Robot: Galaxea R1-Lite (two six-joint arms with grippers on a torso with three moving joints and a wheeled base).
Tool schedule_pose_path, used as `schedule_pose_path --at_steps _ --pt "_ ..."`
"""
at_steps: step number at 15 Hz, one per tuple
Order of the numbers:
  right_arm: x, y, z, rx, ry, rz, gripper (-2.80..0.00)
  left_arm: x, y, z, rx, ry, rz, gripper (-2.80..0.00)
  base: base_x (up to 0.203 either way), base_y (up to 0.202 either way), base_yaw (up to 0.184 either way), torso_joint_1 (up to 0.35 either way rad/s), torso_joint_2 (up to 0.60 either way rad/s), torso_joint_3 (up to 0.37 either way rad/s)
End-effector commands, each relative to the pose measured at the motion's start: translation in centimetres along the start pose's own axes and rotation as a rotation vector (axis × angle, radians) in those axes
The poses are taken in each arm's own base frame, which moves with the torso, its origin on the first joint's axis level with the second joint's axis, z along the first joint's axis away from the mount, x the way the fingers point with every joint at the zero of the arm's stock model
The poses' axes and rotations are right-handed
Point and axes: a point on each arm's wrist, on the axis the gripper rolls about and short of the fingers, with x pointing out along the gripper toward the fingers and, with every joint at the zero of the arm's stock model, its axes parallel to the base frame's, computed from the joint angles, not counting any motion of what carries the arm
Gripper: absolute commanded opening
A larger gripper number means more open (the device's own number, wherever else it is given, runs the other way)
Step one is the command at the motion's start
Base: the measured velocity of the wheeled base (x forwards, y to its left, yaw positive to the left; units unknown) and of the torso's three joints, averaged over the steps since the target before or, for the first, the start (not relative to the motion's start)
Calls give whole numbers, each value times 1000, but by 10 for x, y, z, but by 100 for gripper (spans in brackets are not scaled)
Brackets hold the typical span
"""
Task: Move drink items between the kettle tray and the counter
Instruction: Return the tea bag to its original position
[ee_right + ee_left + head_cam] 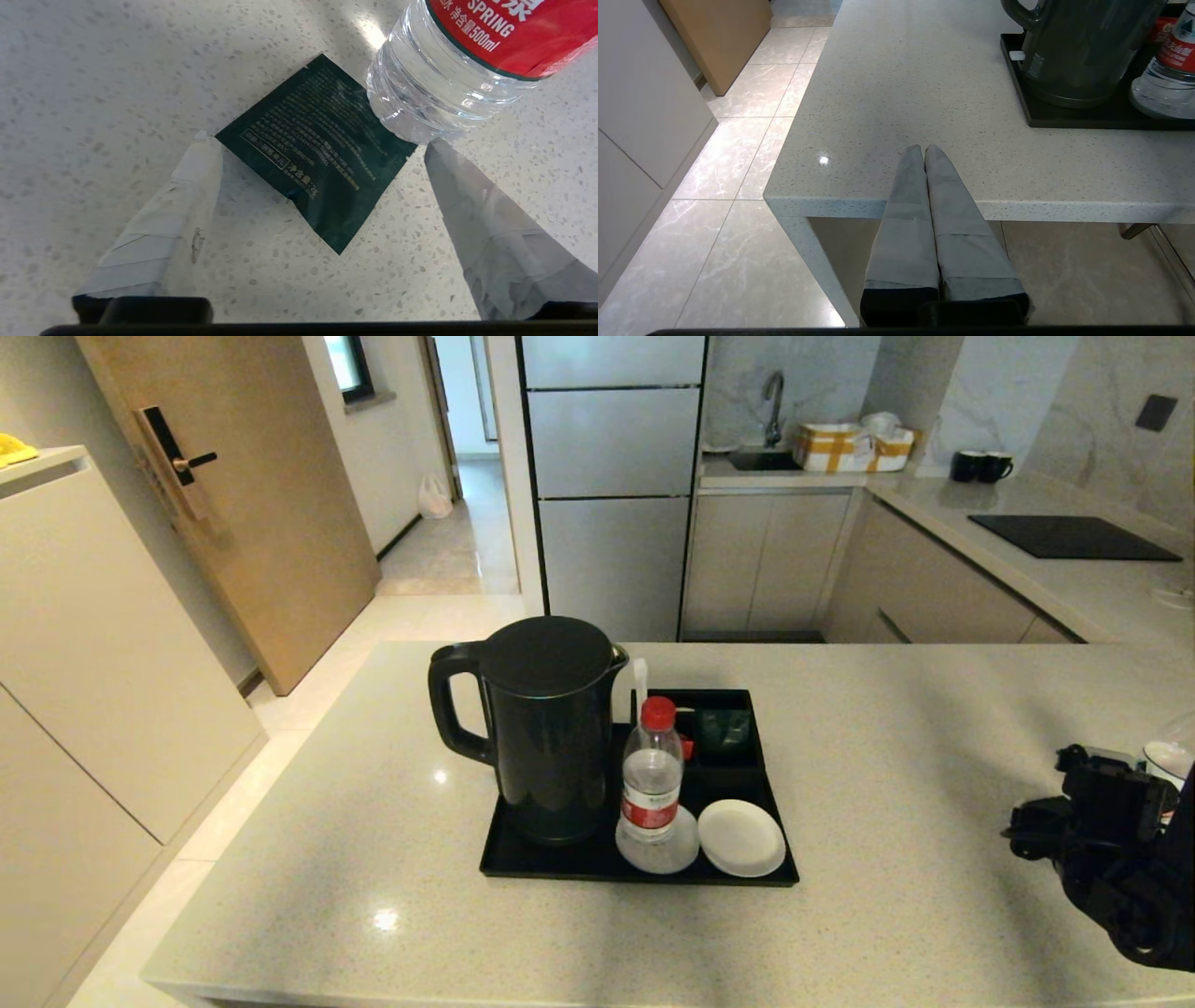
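Right pincer [316, 140]: spread wide, gripping nothing, poised low over the counter [93, 70] out on the right side, well apart from the kettle tray [644, 875]. Between its fingers [187, 196]: dark green sachet [317, 158], flat on the speckled stone, printed side up, one corner just beside a fingertip. Right next to it: clear water bottle [434, 93] with a red label, its base overlapping the sachet's far corner in the wrist view; resting on that corner or merely in front of it, cannot tell.

Over on the tray: black kettle [546, 728] at the left end, second water bottle [651, 775] with a red cap, upright on a white coaster [677, 859], another white coaster [742, 838] bare beside it, and a second green sachet [725, 728] tucked into a small compartment at the far end.

Left pincer [923, 151]: shut tight, fingers pressed together, parked at the counter's near left edge.
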Motion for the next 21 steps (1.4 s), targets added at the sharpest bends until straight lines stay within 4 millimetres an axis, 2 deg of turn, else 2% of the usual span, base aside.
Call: schedule_pose_path --at_steps 1,6,13,21 --pt "0 -1 -2 -9 2 -6 0 0 0 0 0 3 0 -280 0 0 0 0 0 0" --pt "1 -4 -8 -72 14 -29 0 0 0 0 0 3 0 -280 0 0 0 0 0 0" --pt "12 -7 -14 -90 -11 -86 0 0 0 0 0 3 0 -280 0 0 0 0 0 0" --pt "9 -6 -16 -91 -13 -77 0 0 0 0 0 3 0 -280 0 0 0 0 0 0"
